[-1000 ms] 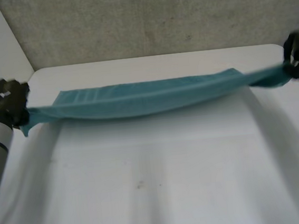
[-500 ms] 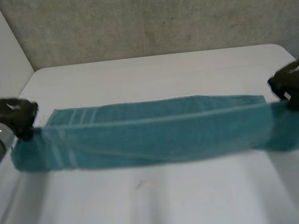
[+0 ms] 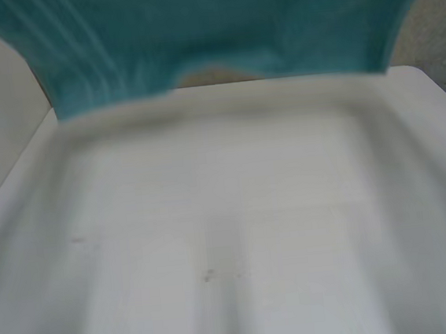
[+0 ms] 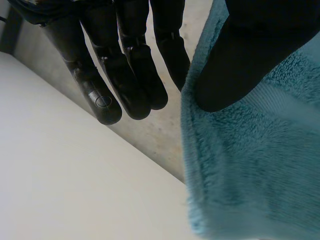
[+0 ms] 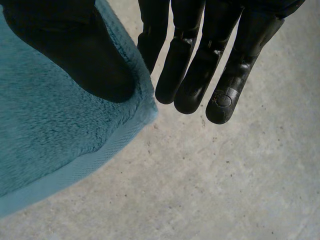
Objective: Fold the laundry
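Hanging high between both hands: teal terry-cloth towel (image 3: pixel 210 34), raised clear of the white table (image 3: pixel 230 237) over which both hands already held its near edge half a second ago. Grip, left hand (image 4: pixel 125 75): thumb pinching the towel's end edge, remaining fingers straight alongside. Grip, right hand (image 5: pixel 195 65): thumb pinching the opposite corner likewise. Judged: spread open for the fold.

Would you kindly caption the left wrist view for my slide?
Left hand pinching the teal towel by its edge, held above the white table.

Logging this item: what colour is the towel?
The towel is plain teal; the left wrist view shows it best.
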Tool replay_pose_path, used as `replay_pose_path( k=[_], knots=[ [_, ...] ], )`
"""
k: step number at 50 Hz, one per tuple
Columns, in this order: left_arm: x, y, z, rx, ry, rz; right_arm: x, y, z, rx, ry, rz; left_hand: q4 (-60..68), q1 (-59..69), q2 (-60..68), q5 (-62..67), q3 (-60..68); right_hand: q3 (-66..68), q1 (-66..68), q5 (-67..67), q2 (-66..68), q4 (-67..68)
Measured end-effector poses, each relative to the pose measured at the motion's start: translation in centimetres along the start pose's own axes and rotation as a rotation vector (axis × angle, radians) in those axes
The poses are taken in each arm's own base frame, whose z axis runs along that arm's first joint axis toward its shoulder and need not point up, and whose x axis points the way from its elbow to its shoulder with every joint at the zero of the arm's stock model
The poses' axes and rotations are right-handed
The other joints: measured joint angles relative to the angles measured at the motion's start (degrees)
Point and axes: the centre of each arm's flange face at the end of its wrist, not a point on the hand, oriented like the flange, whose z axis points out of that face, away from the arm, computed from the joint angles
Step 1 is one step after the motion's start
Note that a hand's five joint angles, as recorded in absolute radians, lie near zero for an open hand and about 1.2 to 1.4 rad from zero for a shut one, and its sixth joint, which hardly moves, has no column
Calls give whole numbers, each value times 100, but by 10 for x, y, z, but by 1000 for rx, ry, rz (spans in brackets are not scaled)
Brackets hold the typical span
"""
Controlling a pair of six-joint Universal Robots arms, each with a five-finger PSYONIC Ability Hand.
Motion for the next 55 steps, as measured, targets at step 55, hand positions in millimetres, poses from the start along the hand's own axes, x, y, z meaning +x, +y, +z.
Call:
replay_pose_path(
  k=[55],
  knots=[
    [-5, 43, -283, -924, 852, 77, -31, 132, -243, -830, -981, -472, 0, 0, 4, 54, 1, 8, 0, 28, 0, 0]
  ],
)
